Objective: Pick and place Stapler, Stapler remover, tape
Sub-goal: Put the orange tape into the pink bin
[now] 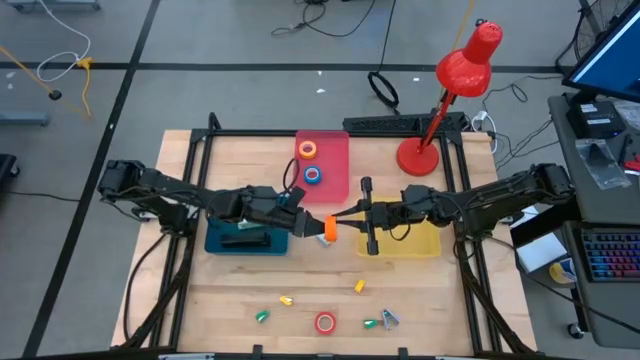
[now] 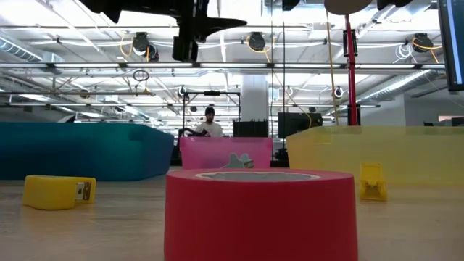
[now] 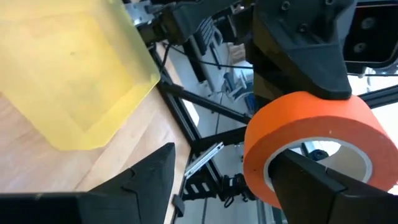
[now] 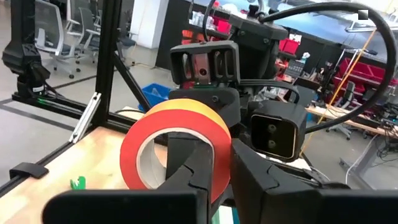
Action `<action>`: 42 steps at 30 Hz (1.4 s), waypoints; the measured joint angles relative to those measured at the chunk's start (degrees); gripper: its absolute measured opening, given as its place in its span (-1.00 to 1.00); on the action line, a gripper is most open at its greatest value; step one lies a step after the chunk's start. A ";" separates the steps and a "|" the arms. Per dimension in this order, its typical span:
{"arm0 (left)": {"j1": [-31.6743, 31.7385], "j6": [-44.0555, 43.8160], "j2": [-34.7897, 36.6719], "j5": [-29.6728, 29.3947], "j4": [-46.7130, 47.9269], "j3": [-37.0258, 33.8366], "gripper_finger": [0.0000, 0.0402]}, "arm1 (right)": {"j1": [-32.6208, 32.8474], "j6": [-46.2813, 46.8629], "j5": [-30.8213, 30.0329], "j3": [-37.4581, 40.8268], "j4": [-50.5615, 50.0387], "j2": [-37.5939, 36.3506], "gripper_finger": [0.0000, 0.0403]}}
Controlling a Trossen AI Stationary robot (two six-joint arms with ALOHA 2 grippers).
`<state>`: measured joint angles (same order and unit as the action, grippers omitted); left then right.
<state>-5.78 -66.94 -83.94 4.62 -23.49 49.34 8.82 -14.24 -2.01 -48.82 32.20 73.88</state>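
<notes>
- The wooden table (image 1: 200, 300) carries three trays in a row across its middle: a teal tray (image 1: 218, 243) on the left, a pink tray (image 1: 335, 150) further back in the centre, and a yellow tray (image 1: 425, 243) on the right.
- A red lamp (image 1: 465, 65) stands at the far right corner and plays no part in the work.
- Both arms reach in from the sides and meet over bare wood between the teal and yellow trays.
- The right gripper (image 4: 217, 174) is clamped on the orange tape (image 1: 329, 229), one finger through the ring's hole and the other against its outer face.
- The left gripper (image 3: 236, 186) is spread wide; one finger sits inside the same ring and the other stands well clear, so it carries nothing. This reads as a hand-over in mid-air.
- A dark object (image 1: 245, 238), probably the stapler, already lies in the teal tray.
- The yellow tape (image 1: 307, 150) and the blue tape (image 1: 313, 175) lie in the pink tray, so half the rolls look sorted.
- The red tape (image 1: 325, 322) waits at the near edge.
- Around it lie small yellow pieces (image 1: 359, 286), green pieces (image 1: 262, 316) and a grey item (image 1: 389, 318), too small to identify; these appear left to do.
</notes>
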 joint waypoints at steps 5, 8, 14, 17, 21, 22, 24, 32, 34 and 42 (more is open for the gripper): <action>2.41 1.92 -0.04 0.52 0.33 -0.04 0.24 | 0.13 -0.41 -3.52 -0.02 -5.15 -1.95 -0.87; 3.99 2.46 -0.04 1.17 0.56 -0.05 0.24 | 0.15 -1.45 -6.86 -0.02 -8.49 -3.85 -0.87; 6.07 2.61 0.10 3.37 3.57 -0.22 0.24 | -0.95 -6.07 -14.72 -0.20 -15.44 -7.46 -0.87; 6.09 3.10 0.90 3.32 10.72 -0.22 0.24 | -3.48 -8.79 -17.63 -0.14 -16.37 -8.23 -0.87; 5.14 3.20 2.67 0.80 21.74 -0.22 0.24 | -9.65 -9.18 -17.05 -0.18 -17.13 -7.39 -0.87; 4.66 3.20 3.09 -0.40 23.67 -0.22 0.24 | -11.48 -9.14 -16.20 -0.49 -17.64 -6.75 -0.87; 3.66 3.15 4.57 -2.76 28.04 -0.22 0.24 | -15.02 -8.46 -13.76 -1.46 -19.66 -5.45 -0.87; 0.88 4.05 11.99 -13.78 42.88 -0.13 0.24 | -26.33 -4.64 -3.86 -13.40 -32.12 6.95 -0.87; 0.47 4.75 13.67 -16.48 45.19 -0.11 0.24 | -28.04 -4.65 -3.62 -17.65 -36.31 11.15 -0.87; 0.71 9.28 18.83 -22.57 51.49 -0.11 0.24 | -33.69 -8.74 -1.16 -32.04 -46.16 27.03 -0.87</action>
<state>-5.07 -57.67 -65.12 -17.95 28.01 49.23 -24.88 -22.98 -3.17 -80.85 -13.96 100.92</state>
